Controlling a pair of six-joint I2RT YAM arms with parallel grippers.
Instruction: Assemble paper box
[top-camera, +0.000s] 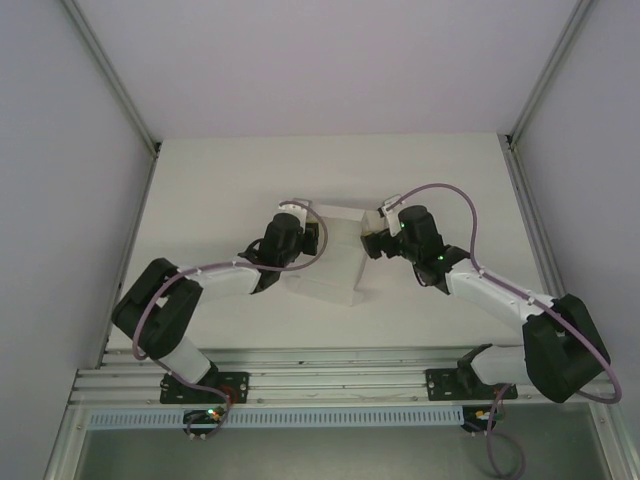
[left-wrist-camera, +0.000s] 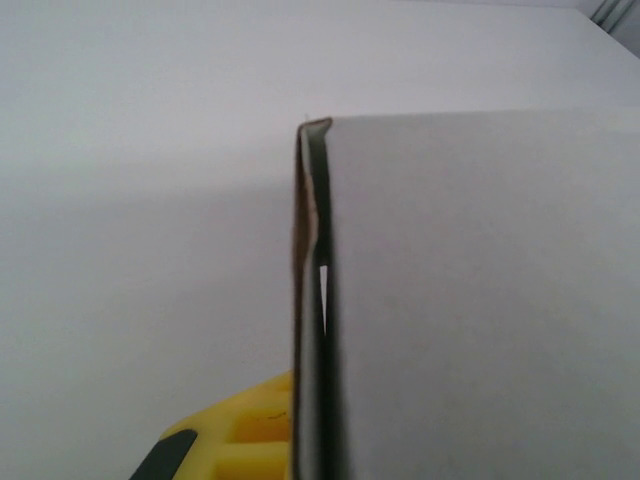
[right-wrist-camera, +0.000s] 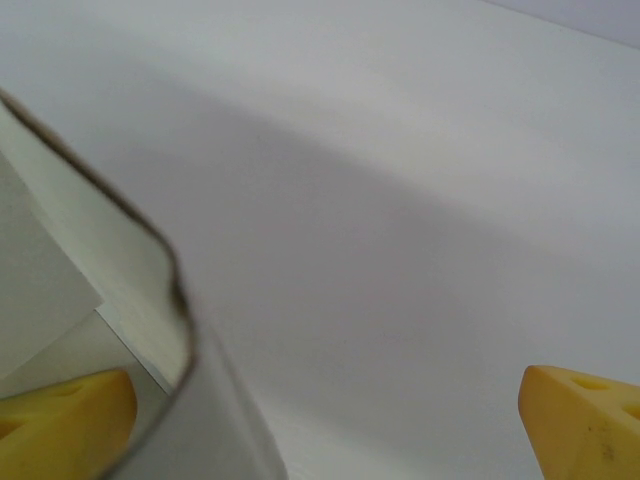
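The white paper box (top-camera: 335, 265) lies at the middle of the table, partly folded, between my two grippers. My left gripper (top-camera: 305, 232) is at the box's left edge, shut on a thin panel of it. In the left wrist view that panel (left-wrist-camera: 480, 300) runs edge-on up the frame, with one yellow finger (left-wrist-camera: 230, 440) pressed against its left face and the other hidden behind it. My right gripper (top-camera: 372, 240) is at the box's right edge, open wide. In the right wrist view a curved flap (right-wrist-camera: 90, 240) of the box rises just inside the left finger (right-wrist-camera: 60, 410); the right finger (right-wrist-camera: 585, 420) stands far off it.
The white table (top-camera: 220, 180) is bounded by grey walls and metal corner posts (top-camera: 110, 80) on both sides. An aluminium rail (top-camera: 330, 385) carrying the arm bases runs along the near edge. Pink cables (top-camera: 440, 190) loop over both arms.
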